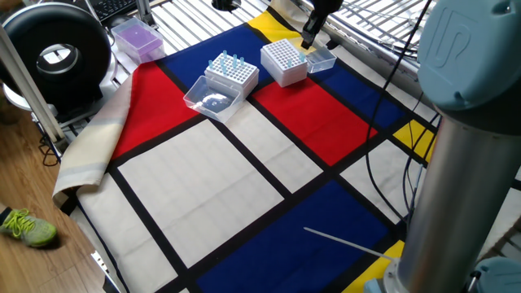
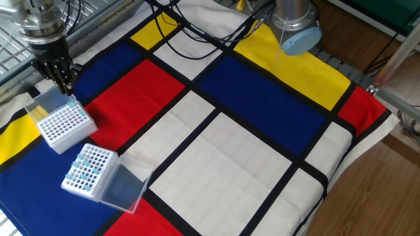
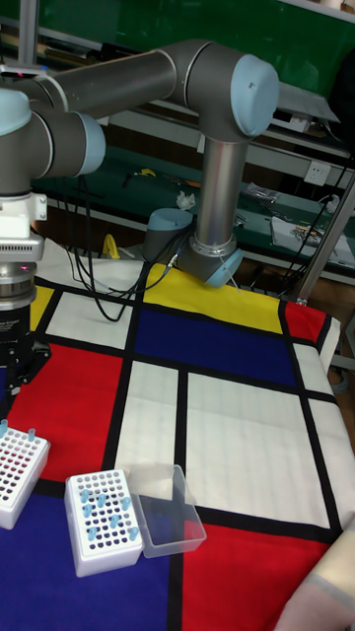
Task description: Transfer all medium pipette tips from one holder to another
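Note:
Several medium pipette tips (image 1: 227,62) (image 2: 84,167) (image 3: 102,510) stand pale blue in a white holder with its clear lid (image 1: 213,99) folded open. A second white holder (image 1: 284,61) (image 2: 63,124) (image 3: 20,475) stands beside it, and two tips (image 3: 30,434) rise at its far corner. My gripper (image 1: 308,38) (image 2: 66,90) (image 3: 6,391) hangs straight down over that corner, fingers pinched together, with what looks like one pale-blue tip at their ends, just above or in the holder.
A purple box (image 1: 137,39) and a black round device (image 1: 57,53) sit off the cloth's far edge. Cables (image 2: 197,33) run across the yellow and white panels towards the arm's base (image 2: 295,26). A thin white rod (image 1: 342,240) sticks out from the arm's base.

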`<action>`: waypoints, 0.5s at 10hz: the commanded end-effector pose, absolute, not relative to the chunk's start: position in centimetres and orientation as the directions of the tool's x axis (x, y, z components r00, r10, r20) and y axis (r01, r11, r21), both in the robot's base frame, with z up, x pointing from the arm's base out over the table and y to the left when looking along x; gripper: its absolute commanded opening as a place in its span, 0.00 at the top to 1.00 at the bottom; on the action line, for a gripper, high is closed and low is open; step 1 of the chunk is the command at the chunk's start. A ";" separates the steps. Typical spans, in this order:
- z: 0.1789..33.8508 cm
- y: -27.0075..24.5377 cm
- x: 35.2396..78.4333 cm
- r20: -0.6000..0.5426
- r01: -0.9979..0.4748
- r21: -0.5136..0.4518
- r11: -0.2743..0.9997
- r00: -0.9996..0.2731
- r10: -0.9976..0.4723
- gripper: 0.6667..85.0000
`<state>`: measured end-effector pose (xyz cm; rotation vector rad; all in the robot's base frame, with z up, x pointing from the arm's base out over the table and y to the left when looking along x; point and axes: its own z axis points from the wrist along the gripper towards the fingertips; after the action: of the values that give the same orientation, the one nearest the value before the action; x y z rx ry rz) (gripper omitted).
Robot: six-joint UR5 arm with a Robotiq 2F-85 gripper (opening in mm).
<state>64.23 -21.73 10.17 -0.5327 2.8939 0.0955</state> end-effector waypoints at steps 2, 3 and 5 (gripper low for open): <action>10.6 -20.4 66.1 -0.209 -0.337 0.024 0.941 -0.922 -0.325 0.75; 10.8 -19.8 66.8 -0.207 -0.329 0.020 0.944 -0.925 -0.318 0.74; 11.2 -18.2 68.2 -0.195 -0.306 0.008 0.952 -0.934 -0.299 0.74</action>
<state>66.47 -19.98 10.62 -0.4978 2.9076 0.0664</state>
